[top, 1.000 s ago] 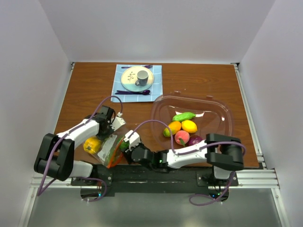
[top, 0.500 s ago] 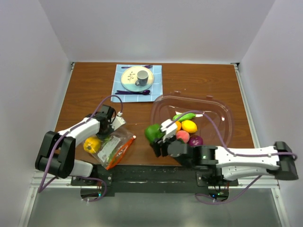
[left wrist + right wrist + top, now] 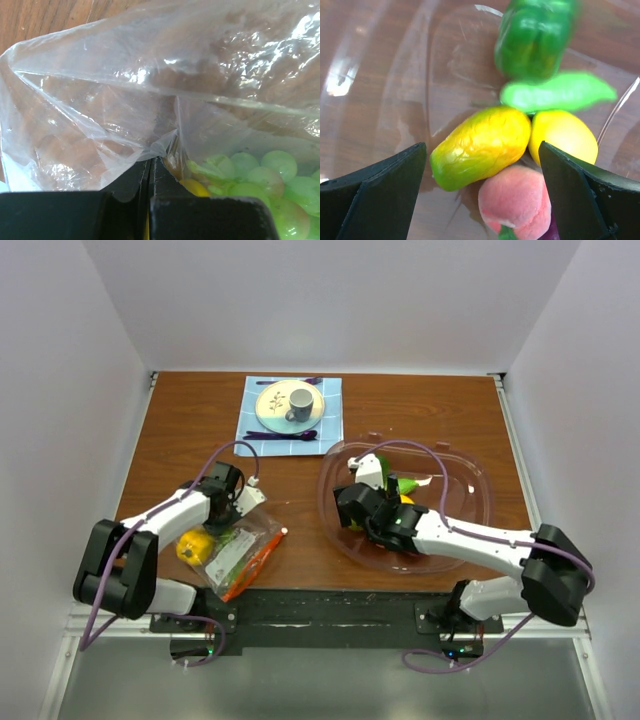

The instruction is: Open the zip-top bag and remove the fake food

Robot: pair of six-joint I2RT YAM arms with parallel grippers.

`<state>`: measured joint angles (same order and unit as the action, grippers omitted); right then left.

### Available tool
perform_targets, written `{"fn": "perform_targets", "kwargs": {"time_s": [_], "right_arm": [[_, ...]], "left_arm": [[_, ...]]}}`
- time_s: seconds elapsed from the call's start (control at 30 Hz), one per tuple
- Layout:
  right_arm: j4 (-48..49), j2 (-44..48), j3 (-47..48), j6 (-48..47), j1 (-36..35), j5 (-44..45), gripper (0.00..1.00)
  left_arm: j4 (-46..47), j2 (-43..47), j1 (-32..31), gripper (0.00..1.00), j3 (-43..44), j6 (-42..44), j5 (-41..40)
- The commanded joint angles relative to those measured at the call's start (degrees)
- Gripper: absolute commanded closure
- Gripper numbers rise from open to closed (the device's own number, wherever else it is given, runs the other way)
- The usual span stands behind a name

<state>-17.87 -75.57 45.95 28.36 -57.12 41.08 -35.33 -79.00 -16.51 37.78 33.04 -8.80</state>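
- Top camera is looking down from above the near edge over the whole table [image 3: 430, 410].
- Left wrist camera is facing the bag [image 3: 90, 100] very closely.
- Right wrist camera is looking closely into the bowl [image 3: 385, 75]; top view is sharing both.

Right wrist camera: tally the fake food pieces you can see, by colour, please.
Green: 2, green pepper and green pod
Yellow-green: 1, mango
Yellow: 1, lemon
Pink: 1, peach
Total: 5 in clear view
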Motion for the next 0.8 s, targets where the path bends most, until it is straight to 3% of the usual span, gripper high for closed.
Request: {"fn": "perform_targets", "kwargs": {"time_s": [0.0, 0.07, 0.2, 0.33, 0.5, 0.63, 0.7, 0.77], "right_arm": [[5.64, 5.69, 3.88, -4.09, -2.10, 0.42, 0.01], [9.95, 7.54, 3.70, -9.18, -5.26, -1.78, 0.01], [12.06, 3.16, 6.60, -13.94, -19.04, -3.98, 0.05], [19.86, -4.83, 6.78, -13.51, -26.62, -10.30, 0.36], [25.95, -15.80, 9.50, -12.10, -29.45, -18.56, 0.59], [27.71, -22.15, 13.63, -12.54, -29.54, -20.42, 0.55], [28.50, -25.05, 15.74, -12.45, -29.62, -19.73, 0.34], [30.61, -26.46, 16.97, -12.36, -29.45, -19.20, 0.27]], "left_arm": [[-1.49, 0.43, -0.01, 1.00, -1.04, -1.75, 4.84], [-1.58, 0.43, -0.01, 1.00, -0.87, -1.84, 4.84], [-1.49, -0.01, -0.01, 1.00, -0.60, -1.92, 4.67], [-1.41, -0.28, -0.01, 1.00, -0.51, -2.45, 4.75], [-1.58, 0.43, -0.01, 1.00, -0.95, -2.19, 3.97], [-1.85, 0.95, -0.01, 1.00, -0.95, -2.10, 3.52], [-1.85, 1.13, -0.01, 1.00, -0.95, -2.19, 3.70], [-1.85, 1.30, -0.01, 1.00, -1.22, -2.19, 3.88]]}}
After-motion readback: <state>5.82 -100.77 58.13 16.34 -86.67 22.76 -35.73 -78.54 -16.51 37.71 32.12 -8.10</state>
